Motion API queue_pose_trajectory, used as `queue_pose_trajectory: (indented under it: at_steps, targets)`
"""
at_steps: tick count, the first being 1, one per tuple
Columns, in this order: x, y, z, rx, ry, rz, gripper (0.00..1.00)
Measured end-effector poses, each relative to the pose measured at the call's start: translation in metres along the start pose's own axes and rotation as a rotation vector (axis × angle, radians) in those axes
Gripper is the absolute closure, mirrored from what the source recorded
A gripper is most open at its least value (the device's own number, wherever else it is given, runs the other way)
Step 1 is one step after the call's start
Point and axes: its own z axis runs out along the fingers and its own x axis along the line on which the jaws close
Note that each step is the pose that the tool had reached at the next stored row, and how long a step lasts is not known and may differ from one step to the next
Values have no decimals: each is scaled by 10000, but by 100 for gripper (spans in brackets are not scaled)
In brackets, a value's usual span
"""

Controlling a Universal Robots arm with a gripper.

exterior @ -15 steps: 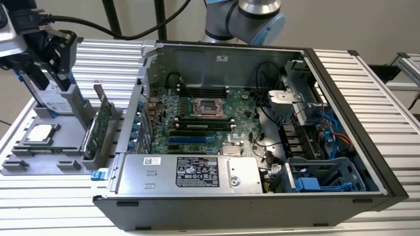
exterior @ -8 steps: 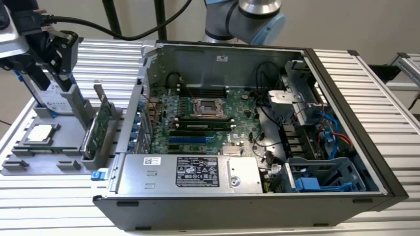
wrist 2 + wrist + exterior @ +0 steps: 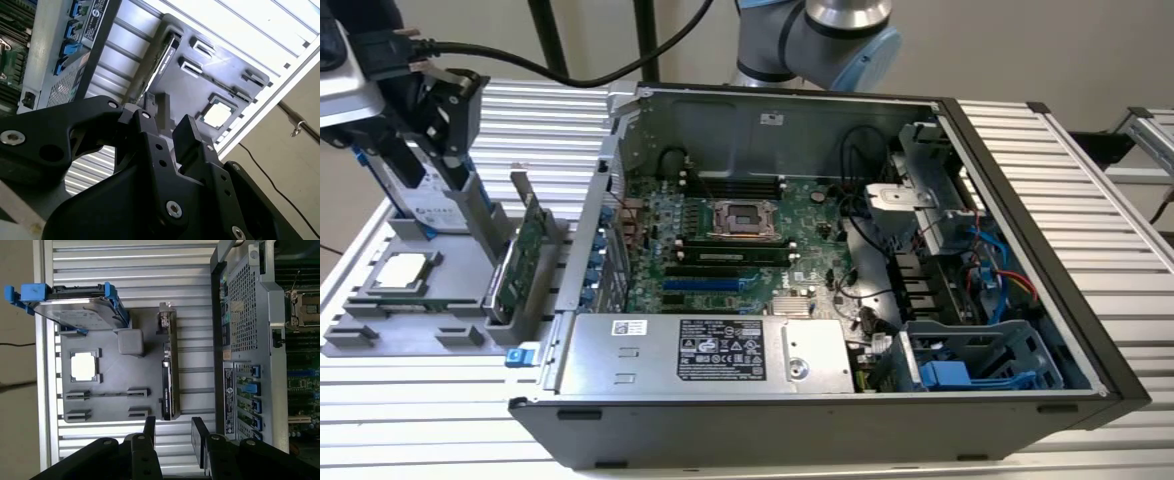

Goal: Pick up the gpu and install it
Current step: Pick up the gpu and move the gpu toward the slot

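Grey tray holds the gpu on edge, close beside the computer case, while the empty pincer, fingers spread, hangs above it.

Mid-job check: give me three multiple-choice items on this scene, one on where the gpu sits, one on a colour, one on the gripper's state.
1. Where is the gpu? A. plugged in inside the case B. on edge in the grey fixture beside the case C. in the gripper
2. What colour are the tabs on the hard drive? A. red B. yellow C. blue
3. How is the gripper? A. open and empty B. shut on the gpu C. shut on the hard drive
Answers: 1 B, it stands in the fixture's slot; 2 C, blue tabs show on the drive; 3 A, its fingers stand apart, clamping nothing.
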Motion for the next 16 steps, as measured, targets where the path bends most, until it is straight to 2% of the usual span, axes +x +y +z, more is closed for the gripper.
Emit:
queue_pose_trajectory:
  at_steps: [16]
  targets:
    - [-12, -5, 74, 0, 0, 0, 100]
